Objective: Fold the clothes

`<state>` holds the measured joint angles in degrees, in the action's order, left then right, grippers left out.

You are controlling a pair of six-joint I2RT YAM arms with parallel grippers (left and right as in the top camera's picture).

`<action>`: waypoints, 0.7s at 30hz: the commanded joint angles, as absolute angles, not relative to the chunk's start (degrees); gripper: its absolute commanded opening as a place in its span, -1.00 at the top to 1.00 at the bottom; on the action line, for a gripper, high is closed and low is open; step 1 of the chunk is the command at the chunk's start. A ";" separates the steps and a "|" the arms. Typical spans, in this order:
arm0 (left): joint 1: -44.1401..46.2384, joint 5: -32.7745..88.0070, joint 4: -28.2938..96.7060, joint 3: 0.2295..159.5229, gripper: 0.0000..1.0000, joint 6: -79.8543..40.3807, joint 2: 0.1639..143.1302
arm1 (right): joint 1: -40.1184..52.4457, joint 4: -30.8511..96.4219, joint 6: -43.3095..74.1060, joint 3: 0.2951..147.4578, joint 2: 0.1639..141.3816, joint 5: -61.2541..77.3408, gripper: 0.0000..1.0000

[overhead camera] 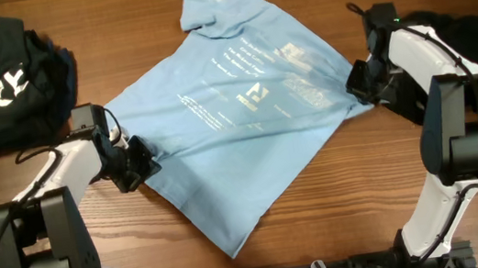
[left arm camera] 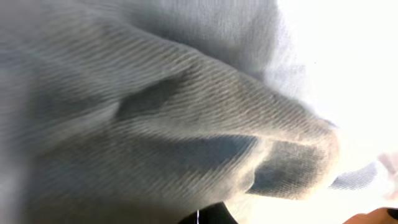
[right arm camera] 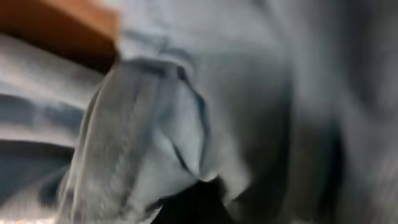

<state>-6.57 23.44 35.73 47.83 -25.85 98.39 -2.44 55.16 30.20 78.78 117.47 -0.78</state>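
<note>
Folds of the light blue T-shirt (left arm camera: 186,124) are seen bunched right against both wrist cameras, blurred and ribbed. The left gripper (overhead camera: 138,161) is closed, with a gather of the shirt's left edge pinched between its fingers. The right gripper (overhead camera: 360,84) is likewise pressed together on the shirt's right corner, where the cloth is drawn to a point. Between the two grips the shirt is spread mostly flat across the wooden table (overhead camera: 341,204), set diagonally, with pale printed lines facing up and one sleeve rumpled at the far edge. A black garment (overhead camera: 1,86) with white lettering is heaped at the far left, apart from the shirt. Another dark garment (overhead camera: 475,29) is partly hidden behind the right arm.
</note>
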 commanded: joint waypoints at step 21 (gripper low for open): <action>-4.60 8.38 24.34 45.98 0.84 -23.70 101.51 | -2.96 63.13 38.11 57.84 96.88 -6.04 0.92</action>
